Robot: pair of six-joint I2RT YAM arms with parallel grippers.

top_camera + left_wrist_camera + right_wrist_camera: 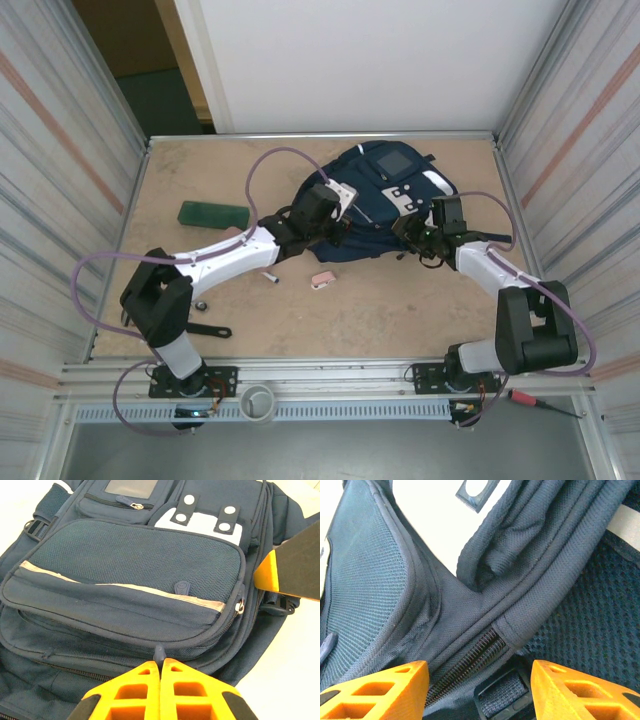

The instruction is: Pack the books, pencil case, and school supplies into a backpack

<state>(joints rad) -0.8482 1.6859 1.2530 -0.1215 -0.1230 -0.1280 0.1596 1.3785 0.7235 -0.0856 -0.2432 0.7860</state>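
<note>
Pinching a slim zip pull (pixel 159 653) on mesh backpack (pixel 125 560).

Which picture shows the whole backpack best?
The top view: the backpack lies whole on the table there. The left wrist view shows its front pockets close up. The right wrist view shows a strap and a bit of zipper.

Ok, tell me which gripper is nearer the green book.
Left. The left gripper, shut on a zip pull, sits on the backpack half facing the book; the right gripper stands open at the backpack's opposite edge, farther away.
</note>
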